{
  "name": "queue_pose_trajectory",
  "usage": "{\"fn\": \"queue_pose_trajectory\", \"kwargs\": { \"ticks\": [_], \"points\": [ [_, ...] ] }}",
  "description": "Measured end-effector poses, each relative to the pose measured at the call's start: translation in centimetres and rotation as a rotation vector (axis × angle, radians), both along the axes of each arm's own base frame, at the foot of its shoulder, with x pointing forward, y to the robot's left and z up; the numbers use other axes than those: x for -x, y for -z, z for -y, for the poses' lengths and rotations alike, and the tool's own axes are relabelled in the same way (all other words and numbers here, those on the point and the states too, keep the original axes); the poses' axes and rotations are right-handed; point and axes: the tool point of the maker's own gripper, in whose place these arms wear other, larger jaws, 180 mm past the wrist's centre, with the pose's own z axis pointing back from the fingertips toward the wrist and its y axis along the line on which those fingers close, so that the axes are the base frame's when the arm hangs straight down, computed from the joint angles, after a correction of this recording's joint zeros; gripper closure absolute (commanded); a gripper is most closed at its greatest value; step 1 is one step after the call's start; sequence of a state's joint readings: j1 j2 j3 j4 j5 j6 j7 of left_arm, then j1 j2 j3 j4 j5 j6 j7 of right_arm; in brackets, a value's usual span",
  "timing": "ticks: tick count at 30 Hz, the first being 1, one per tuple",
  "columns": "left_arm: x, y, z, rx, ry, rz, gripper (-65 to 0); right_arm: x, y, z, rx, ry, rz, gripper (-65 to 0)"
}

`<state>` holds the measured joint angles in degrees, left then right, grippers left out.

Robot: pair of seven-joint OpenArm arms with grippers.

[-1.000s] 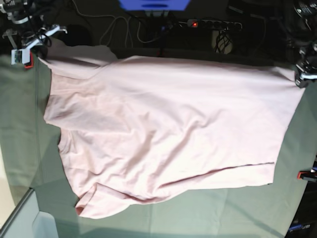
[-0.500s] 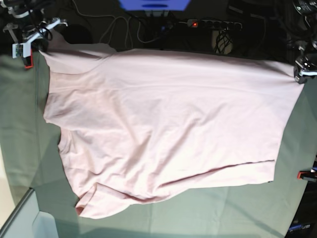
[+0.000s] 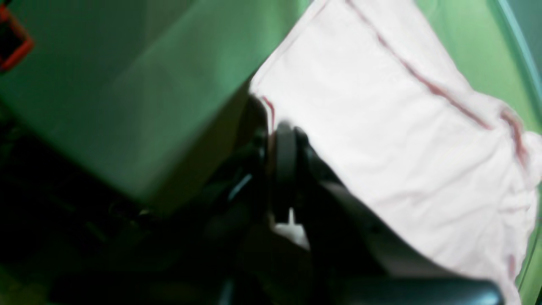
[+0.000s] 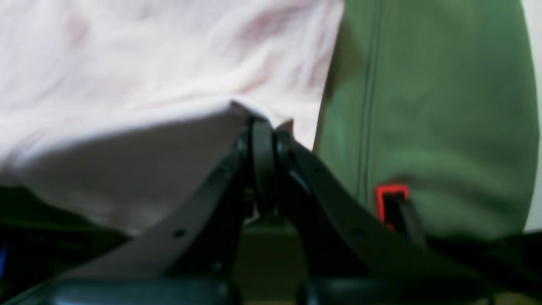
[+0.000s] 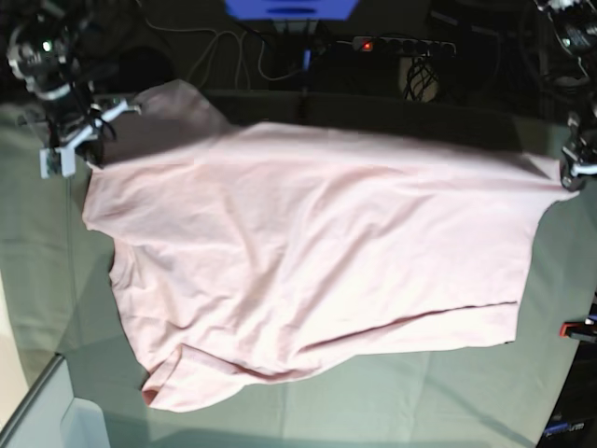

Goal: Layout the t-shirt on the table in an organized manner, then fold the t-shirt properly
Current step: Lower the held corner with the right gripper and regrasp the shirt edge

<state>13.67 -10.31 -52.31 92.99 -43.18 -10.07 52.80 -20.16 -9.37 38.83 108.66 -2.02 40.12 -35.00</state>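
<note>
The pale pink t-shirt lies spread across the table with its plain side up. Its far edge is lifted at both ends. At the far left of the base view, my right gripper is shut on the shirt's far left corner. The right wrist view shows its jaws pressed together on the t-shirt's edge. At the far right, my left gripper is shut on the other far corner. The left wrist view shows it pinching the t-shirt's hemmed corner.
A red clamp sits at the table's right edge; others show in the wrist views. A power strip and cables lie behind the far edge. A pale ledge borders the near left corner.
Both grippers have come toward the near side with the shirt's far corners still in them. The far edge now lies farther onto the table, the left sleeve area draped differently.
</note>
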Motion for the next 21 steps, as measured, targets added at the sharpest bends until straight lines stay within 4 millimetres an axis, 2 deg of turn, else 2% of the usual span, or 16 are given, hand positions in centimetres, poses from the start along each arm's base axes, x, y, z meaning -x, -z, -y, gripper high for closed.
{"fn": "queue_pose_trajectory", "kwargs": {
  "ticks": [3,7,9,13,18,21],
  "points": [
    [-1.1,1.0,0.1,0.051,-0.017,0.004,-0.1,-1.2,1.2,0.1,-0.004,0.006,-0.019,0.0],
    [-1.0,3.3,-0.1,0.117,-0.05,-0.035,-0.1,-2.2,2.6,0.2,-0.015,0.007,-0.05,0.0],
    [-1.1,4.1,0.0,0.141,-0.062,-0.046,-0.1,-3.2,2.5,0.4,-0.02,0.007,-0.034,0.0],
    [-1.7,3.9,-0.3,0.142,-0.06,-0.035,-0.1,-5.2,2.0,0.3,-0.033,0.006,0.002,0.0],
    [-3.7,2.7,-0.5,0.14,-0.056,0.011,-0.1,-7.4,0.9,0.2,-0.04,0.004,0.051,0.0],
    [-4.9,1.7,-0.7,0.136,-0.053,0.043,-0.1,-8.7,1.4,-0.2,-0.073,0.002,0.057,0.0]
  ]
}}
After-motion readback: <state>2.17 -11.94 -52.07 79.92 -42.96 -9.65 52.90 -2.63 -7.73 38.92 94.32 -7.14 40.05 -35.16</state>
